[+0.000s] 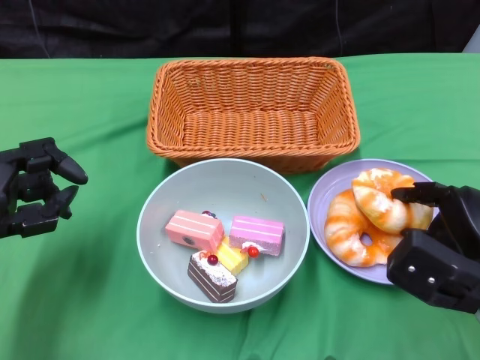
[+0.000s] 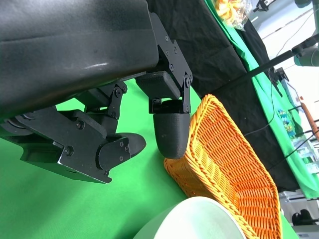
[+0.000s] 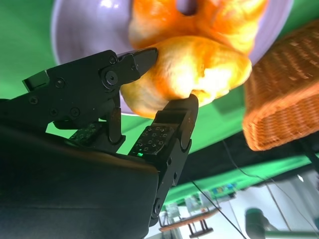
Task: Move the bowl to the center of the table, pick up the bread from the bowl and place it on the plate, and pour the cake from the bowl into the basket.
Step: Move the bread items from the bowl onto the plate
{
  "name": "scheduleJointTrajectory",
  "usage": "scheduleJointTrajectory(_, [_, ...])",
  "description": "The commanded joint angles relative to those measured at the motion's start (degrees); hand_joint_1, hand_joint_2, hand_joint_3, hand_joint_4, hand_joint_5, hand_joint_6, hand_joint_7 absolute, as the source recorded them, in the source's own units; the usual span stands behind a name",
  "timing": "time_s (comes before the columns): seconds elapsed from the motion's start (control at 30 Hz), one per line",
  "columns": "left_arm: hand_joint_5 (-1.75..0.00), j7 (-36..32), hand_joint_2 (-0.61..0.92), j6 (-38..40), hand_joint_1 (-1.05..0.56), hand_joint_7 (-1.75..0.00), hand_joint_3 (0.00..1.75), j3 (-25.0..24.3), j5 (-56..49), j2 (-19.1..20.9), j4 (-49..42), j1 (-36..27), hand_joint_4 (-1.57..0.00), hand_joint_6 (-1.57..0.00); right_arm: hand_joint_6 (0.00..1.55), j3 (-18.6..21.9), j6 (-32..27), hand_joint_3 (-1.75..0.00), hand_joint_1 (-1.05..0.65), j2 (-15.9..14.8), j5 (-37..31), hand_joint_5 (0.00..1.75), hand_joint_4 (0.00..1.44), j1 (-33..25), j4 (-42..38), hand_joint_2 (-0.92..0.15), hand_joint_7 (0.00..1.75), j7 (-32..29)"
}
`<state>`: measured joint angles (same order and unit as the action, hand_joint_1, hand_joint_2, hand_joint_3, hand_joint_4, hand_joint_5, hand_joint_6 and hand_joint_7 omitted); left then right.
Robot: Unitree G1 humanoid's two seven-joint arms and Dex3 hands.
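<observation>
The pale blue bowl [image 1: 225,186] stands mid-table in front of the basket and holds several cake pieces: pink [image 1: 194,229], pink-and-lilac [image 1: 257,234], yellow [image 1: 232,257] and brown [image 1: 212,276]. To its right, two orange-glazed breads lie on the lilac plate [image 1: 328,193]. The upper bread [image 1: 379,201] leans on the lower bread [image 1: 349,234]. My right hand [image 1: 439,247] reaches in from the lower right. In the right wrist view its fingertips [image 3: 143,56] pinch the upper bread [image 3: 199,64] from two sides over the plate [image 3: 79,30]. My left hand [image 1: 34,187] hovers at the far left, holding nothing, fingers apart.
An orange wicker basket [image 1: 253,112] with nothing in it stands behind the bowl, nearly touching its rim. Green cloth covers the table; black cloth hangs behind. The left wrist view shows the basket [image 2: 229,169] and the bowl's rim [image 2: 194,221] beyond the left hand [image 2: 114,114].
</observation>
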<state>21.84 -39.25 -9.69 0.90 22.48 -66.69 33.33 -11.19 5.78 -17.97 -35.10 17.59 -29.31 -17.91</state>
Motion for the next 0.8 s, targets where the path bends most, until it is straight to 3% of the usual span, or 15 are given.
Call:
scheduleJointTrajectory(0.03, [-1.56, 0.54, 0.71, -0.16, 0.04, -1.33, 0.77, -0.39, 0.69, 0.99, 0.20, 0.15, -0.73, -0.71, 0.89, -1.14, -5.86, -0.01, -0.20, -1.04, -1.58, 0.34, 0.88, -2.50, 3.96, -0.92, 0.01, 3.60])
scheduleJointTrajectory(0.13, [-1.56, 0.60, 0.71, -0.09, 0.05, -1.32, 0.78, -0.42, 0.76, 0.93, 0.22, 0.16, -0.73, -0.72, 0.61, -1.70, -12.42, 0.00, -0.23, -1.25, -3.08, 0.84, 0.50, -3.94, 9.85, -0.91, 0.00, 7.43])
scheduleJointTrajectory(0.23, [-1.55, 0.57, 0.71, 0.20, 0.04, -1.31, 0.78, -0.37, 0.69, 0.98, 0.21, 0.19, -0.73, -0.72, 0.42, -1.84, -18.23, 0.00, -0.26, -0.97, -3.95, 0.31, 0.44, -5.23, 15.37, -0.90, 0.00, 11.10])
scheduleJointTrajectory(0.3, [-1.55, 0.60, 0.71, 0.14, 0.05, -1.31, 0.78, -0.36, 0.67, 1.00, 0.20, 0.18, -0.73, -0.72, 0.39, -1.97, -19.72, 0.00, -0.27, -0.92, -4.16, 0.20, 0.45, -5.64, 16.92, -0.90, 0.00, 11.89])
scheduleJointTrajectory(0.37, [-1.55, 0.83, 0.71, -0.17, 0.05, -1.31, 0.78, -0.44, 0.76, 1.10, 0.19, 0.11, -0.73, -0.73, 0.31, -2.14, -24.16, 0.00, -0.30, -0.76, -5.12, 0.11, 0.37, -6.78, 22.21, -0.89, 0.00, 14.84])
scheduleJointTrajectory(0.53, [-1.55, 0.78, 0.71, -0.03, 0.05, -1.31, 0.77, -0.40, 0.61, 1.22, 0.15, 0.15, -0.74, -0.73, 0.21, -1.23, -30.59, 0.00, -0.36, -0.80, -5.51, 0.02, 0.23, -9.02, 32.91, -0.89, 0.00, 20.07])
scheduleJointTrajectory(0.63, [-1.54, 0.75, 0.72, 0.01, 0.05, -1.31, 0.77, -0.38, 0.58, 1.22, 0.15, 0.16, -0.75, -0.74, 0.20, -1.29, -32.01, 0.00, -0.36, -0.89, -5.66, 0.01, 0.21, -9.40, 34.69, -0.89, 0.00, 21.13])
scheduleJointTrajectory(0.8, [-1.55, 0.88, 0.72, -0.47, 0.07, -1.31, 0.77, -0.43, 0.64, 1.16, -0.05, 0.26, -0.74, -0.74, 0.21, 0.42, -33.15, 0.00, -0.37, -1.13, -5.94, 0.02, 0.24, -12.29, 44.78, -0.87, 0.01, 22.64])
